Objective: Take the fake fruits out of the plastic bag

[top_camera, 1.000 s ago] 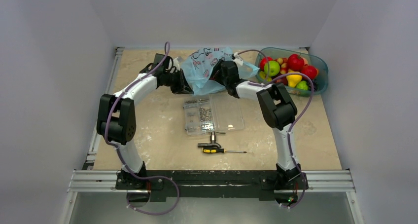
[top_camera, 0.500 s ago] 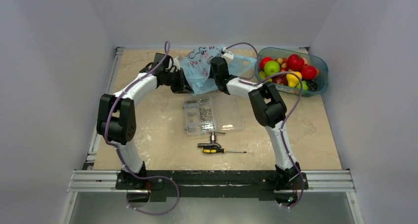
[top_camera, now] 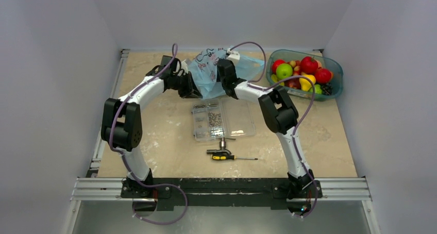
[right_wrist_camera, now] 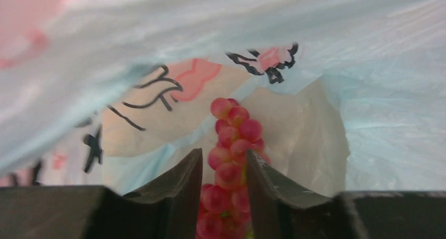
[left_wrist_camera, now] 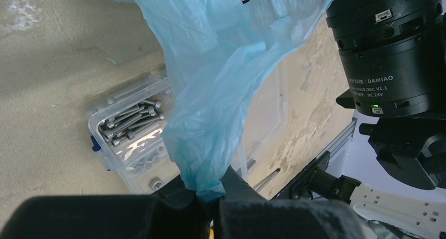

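As my right arm has swung in from the tub side over the last second, my right pincer [top_camera: 224, 72] has gone from the bag's right flank into its mouth, and the elbow has followed toward the middle of the table [top_camera: 154, 126]. My left pincer [left_wrist_camera: 210, 190] has not shifted; it is clamped tight on a twisted fold of the bag [left_wrist_camera: 210, 91] and holds the thin blue film up and taut above the screw box [left_wrist_camera: 131, 139]. From my right wrist the result is plain: blue film with dark and pink print arches over and around me, and the grape bunch [right_wrist_camera: 231, 144] lies on the bag's floor with its near end running down between my two fingers [right_wrist_camera: 181, 189]. The gap between them is narrow, only about as wide as the bunch, and I cannot tell whether the pads are pressing on the grapes or merely flanking them. I judge that the reach is done and the grasp is the step in hand. At least this one fruit is still inside the bag, while a pile of fruits [top_camera: 304, 71] sits in the tub [top_camera: 336, 69] at the far right. The film hangs close over my fingers, so pulling out could snag it.
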### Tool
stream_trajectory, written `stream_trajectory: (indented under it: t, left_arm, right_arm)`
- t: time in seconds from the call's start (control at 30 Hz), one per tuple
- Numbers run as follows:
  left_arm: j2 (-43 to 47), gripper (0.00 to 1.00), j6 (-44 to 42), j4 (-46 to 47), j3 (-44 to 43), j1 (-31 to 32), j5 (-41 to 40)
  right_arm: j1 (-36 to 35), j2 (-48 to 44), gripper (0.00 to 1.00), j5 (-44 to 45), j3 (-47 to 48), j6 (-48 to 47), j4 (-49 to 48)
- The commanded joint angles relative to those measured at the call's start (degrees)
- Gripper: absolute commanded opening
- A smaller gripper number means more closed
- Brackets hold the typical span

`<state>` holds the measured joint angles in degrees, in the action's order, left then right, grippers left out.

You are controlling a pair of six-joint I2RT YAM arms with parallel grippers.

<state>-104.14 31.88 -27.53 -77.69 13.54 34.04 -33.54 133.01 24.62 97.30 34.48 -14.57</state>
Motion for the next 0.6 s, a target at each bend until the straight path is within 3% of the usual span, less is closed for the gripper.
stream_trajectory:
  t: [0.0, 0.1, 0.27, 0.4, 0.57]
  left_arm:
    - [1.05, 0.0, -0.83, 0.52, -2.38, -0.36, 0.64]
    - [0.96, 0.0, -0.71, 0.64, -2.38, -0.4, 0.76]
    - [0.95, 0.0, -0.95, 0.48, -2.33, -0.44, 0.7]
    - [0.59, 0.0, -1.12, 0.29, -2.42, -0.44, 0.38]
    - [0.63, 0.0, -1.18, 0.04, -2.55, -0.45, 0.53]
  right_arm:
    - [-0.05, -4.53, 0.44, 1.56, -1.91, -5.66, -1.61]
    - [-0.08, -3.05, 0.58, 0.79, -1.29, -7.78, -0.86]
    - [-0.06, 1.54, 0.64, -0.72, 4.38, -8.63, 3.16]
    - [-0.04, 3.52, 0.63, -1.71, 8.11, -8.41, 5.49]
    - [-0.03, 5.81, 0.55, -2.98, 12.14, -6.23, 10.4]
